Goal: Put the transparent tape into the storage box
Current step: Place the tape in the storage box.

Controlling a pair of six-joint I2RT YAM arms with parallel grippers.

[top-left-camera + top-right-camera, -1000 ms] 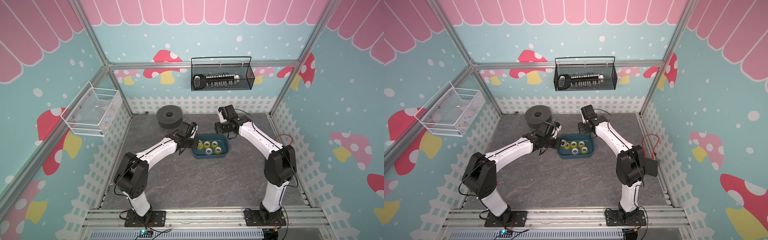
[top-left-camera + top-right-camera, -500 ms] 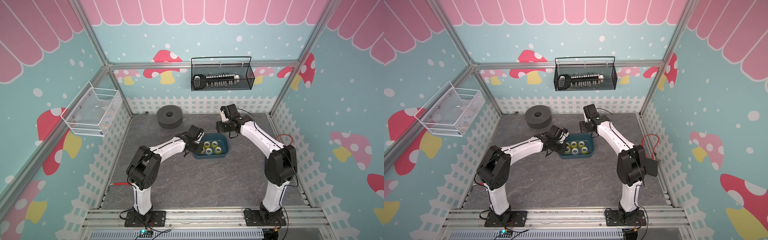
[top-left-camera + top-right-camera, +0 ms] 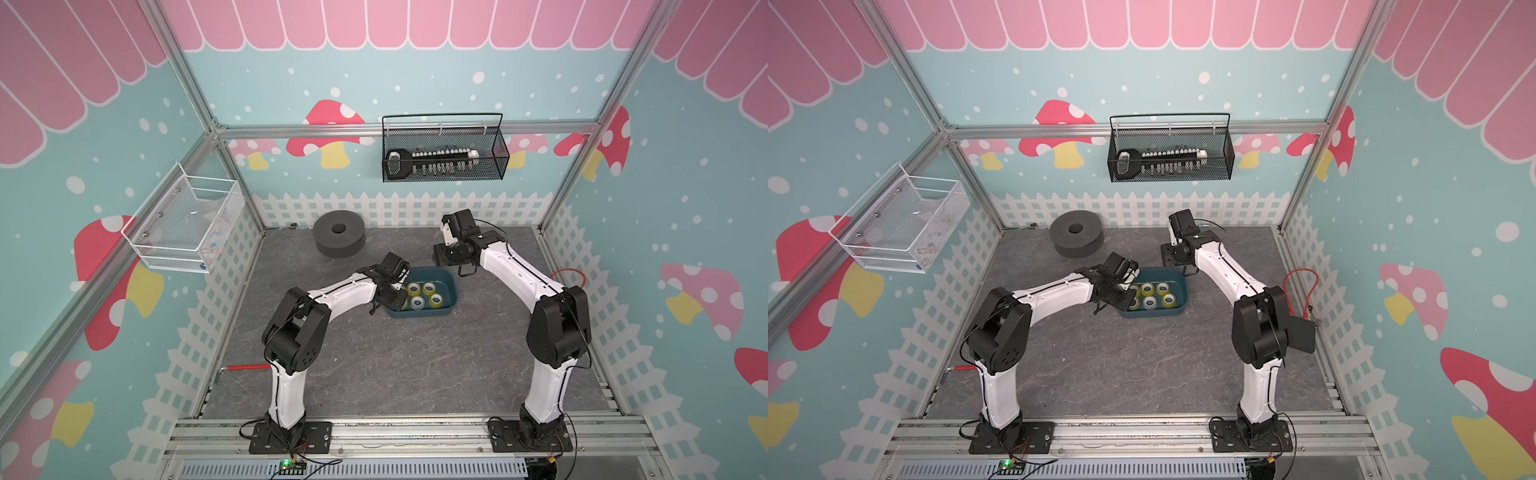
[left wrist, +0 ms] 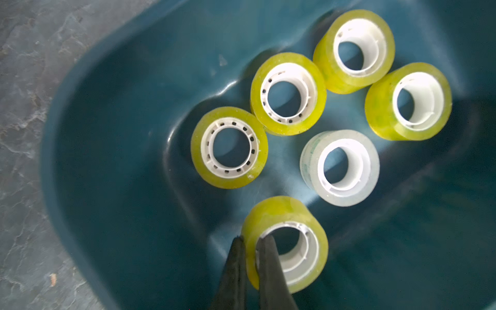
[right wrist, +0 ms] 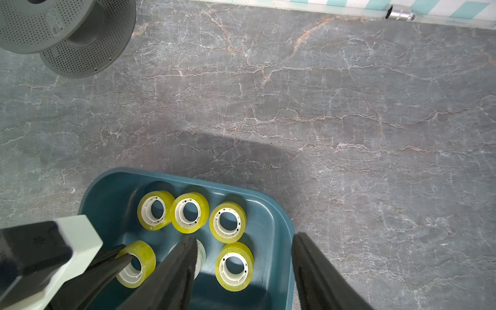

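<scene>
Clear tape roll [image 5: 200, 255] half hidden behind right gripper [image 5: 243, 268].

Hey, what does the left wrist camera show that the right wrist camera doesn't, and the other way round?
Only the left wrist view shows the clear tape roll whole, and the left gripper pinching the wall of a yellow tape roll, one finger outside, one in the core.

Only the right wrist view shows the grey spool, the open right gripper and a wide stretch of table.

Both show the storage box holding five yellow rolls.
</scene>
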